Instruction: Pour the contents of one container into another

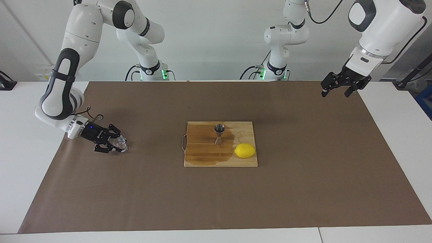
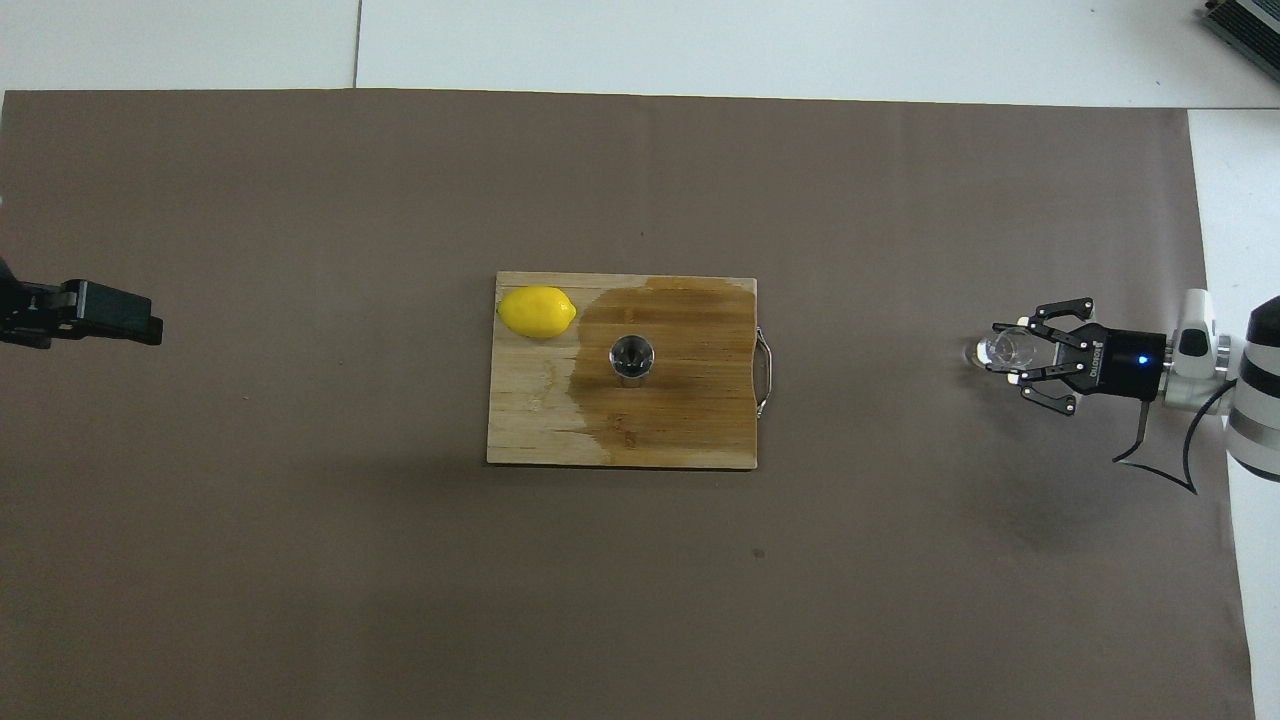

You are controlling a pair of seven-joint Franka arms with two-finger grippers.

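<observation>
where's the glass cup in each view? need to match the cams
Facing view: glass cup in the right gripper, at the picture's left.
Overhead view: glass cup, at the picture's right.
Shared landmark: cutting board, its metal handle toward the cup.

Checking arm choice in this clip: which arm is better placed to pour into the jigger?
The right. Its end effector is shut on the glass cup, low over the mat toward its own end of the table. The left end effector hangs open and empty, away from the jigger on the cutting board.

Only the lemon (image 1: 245, 150) crowds the jigger (image 1: 219, 134).
</observation>
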